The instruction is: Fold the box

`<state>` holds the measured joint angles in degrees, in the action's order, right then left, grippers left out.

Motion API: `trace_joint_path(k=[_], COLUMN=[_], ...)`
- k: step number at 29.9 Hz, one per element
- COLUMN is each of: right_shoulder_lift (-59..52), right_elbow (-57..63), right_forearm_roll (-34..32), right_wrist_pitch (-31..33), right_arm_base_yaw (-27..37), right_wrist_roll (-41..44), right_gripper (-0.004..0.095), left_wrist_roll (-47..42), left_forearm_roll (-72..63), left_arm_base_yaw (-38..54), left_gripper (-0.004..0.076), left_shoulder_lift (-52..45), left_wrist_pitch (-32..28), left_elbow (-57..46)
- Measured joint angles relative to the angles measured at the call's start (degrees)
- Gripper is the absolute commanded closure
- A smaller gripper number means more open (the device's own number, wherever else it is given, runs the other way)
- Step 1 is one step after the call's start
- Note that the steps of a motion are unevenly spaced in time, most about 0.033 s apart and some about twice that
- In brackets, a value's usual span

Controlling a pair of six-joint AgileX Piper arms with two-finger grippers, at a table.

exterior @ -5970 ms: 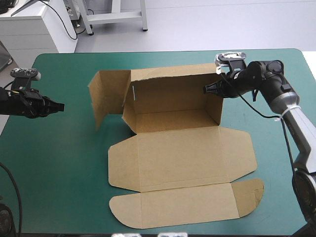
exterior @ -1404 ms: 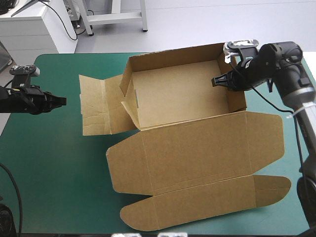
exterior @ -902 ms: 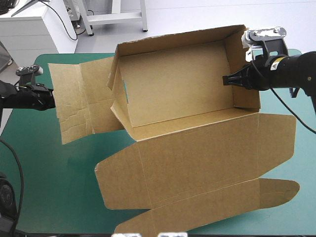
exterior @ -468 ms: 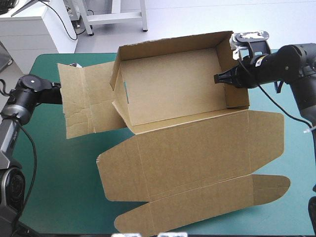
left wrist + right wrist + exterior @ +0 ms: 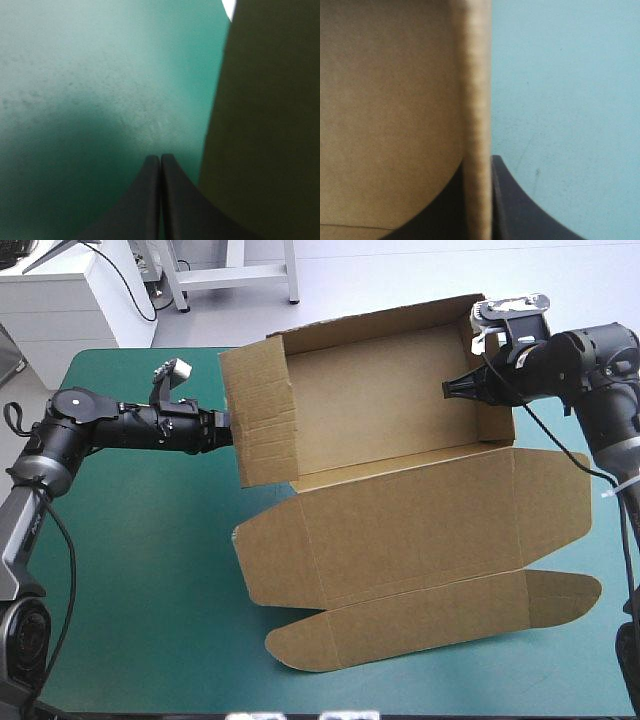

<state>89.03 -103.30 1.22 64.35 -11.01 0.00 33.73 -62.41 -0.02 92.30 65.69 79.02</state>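
While the right hand (image 5: 447, 389) pinches the right end wall of the brown box (image 5: 400, 410) over the far half of the surface (image 5: 130, 570) and the left hand (image 5: 227, 428), pressed together, meets its raised left flap (image 5: 262, 420), the walls stand up, yet tucking seems undone, the lid (image 5: 420, 530) hanging open.

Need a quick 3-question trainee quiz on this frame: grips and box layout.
1. True or false: the right gripper is shut on the right wall of the box.
2. The left gripper is: A) open; B) shut with nothing between its fingers; C) shut on the box.
3. Fill in: from the tray, the lid extends toward the ____ edge of the table.

Key: 1 true; 2 B; 3 near.
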Motion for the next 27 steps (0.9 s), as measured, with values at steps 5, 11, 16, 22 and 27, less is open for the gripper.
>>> trace_joint_path(k=[5,11,16,22,27], right_shoulder_lift=[0.0,0.3,0.6,0.6,0.6], right_elbow=[0.0,0.0,0.0,0.0,0.0], right_forearm_roll=[-1.6,-2.6,-3.2,-3.4,-3.4], right_wrist_pitch=[-0.7,-0.7,-0.7,-0.7,-0.6], right_arm_base_yaw=[0.0,0.0,0.0,0.0,0.0], right_wrist_roll=[0.8,0.8,0.8,0.8,0.8], right_gripper=[0.0927,0.0927,0.0927,0.0927,0.0927], left_wrist_roll=[1.3,2.7,3.5,4.6,4.9], left_forearm_roll=[-2.5,-5.5,-6.0,-6.2,-6.3], left_arm_base_yaw=[-2.7,-3.0,-3.0,-3.0,-3.0], left_gripper=[0.0731,0.0731,0.0727,0.0529,0.0287], left_shoulder_lift=[-0.4,-0.9,-2.4,-3.4,-3.8], left_wrist_pitch=[0.8,1.0,0.8,-0.5,0.0], left_elbow=[0.0,0.0,0.0,0.0,0.0])
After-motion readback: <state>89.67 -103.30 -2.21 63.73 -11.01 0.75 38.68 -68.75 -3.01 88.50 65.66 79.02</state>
